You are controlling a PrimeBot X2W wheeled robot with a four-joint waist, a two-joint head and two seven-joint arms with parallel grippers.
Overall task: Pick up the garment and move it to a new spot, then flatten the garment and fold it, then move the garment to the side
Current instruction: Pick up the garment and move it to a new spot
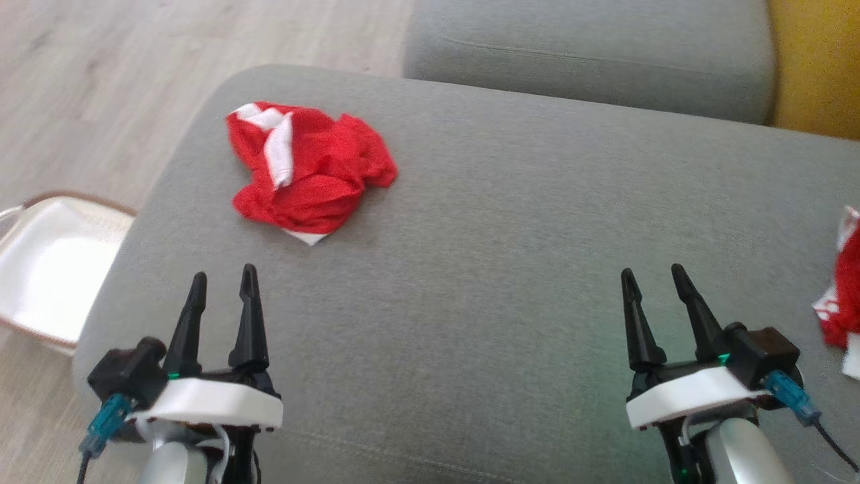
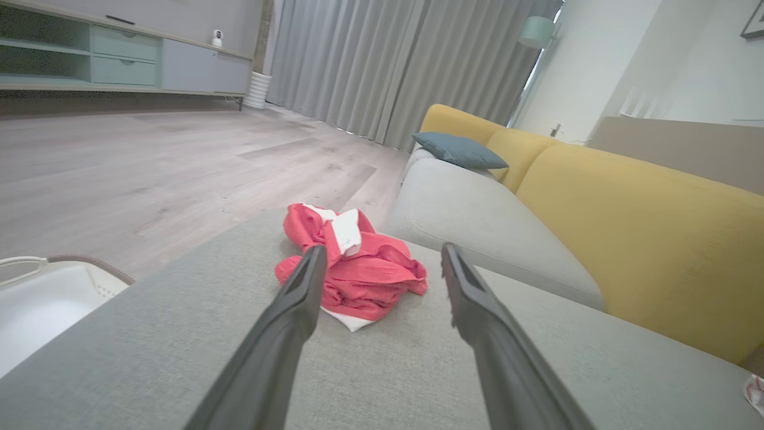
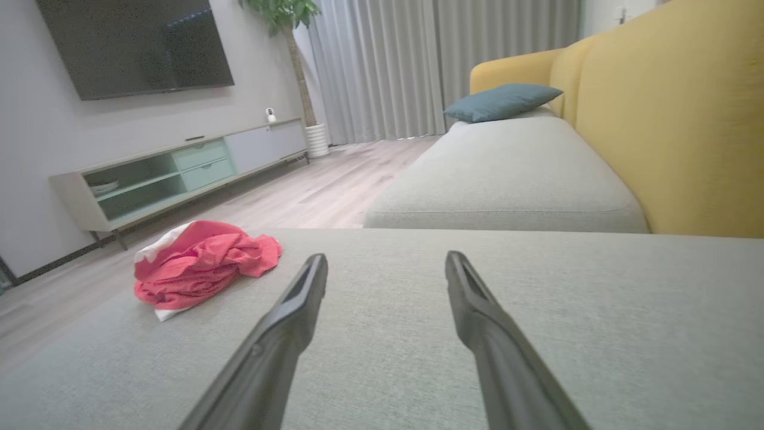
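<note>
A crumpled red garment with white trim lies in a heap on the grey sofa cushion, toward its far left corner. The left wrist view has the garment straight ahead, and the right wrist view has the garment off to the left. My left gripper is open at the near left, well short of the heap, nothing between its fingers. My right gripper is open at the near right, over bare cushion.
A second red and white cloth lies at the cushion's right edge. A white basket stands on the wooden floor to the left. Another grey seat and a yellow backrest lie beyond. A blue pillow rests farther along.
</note>
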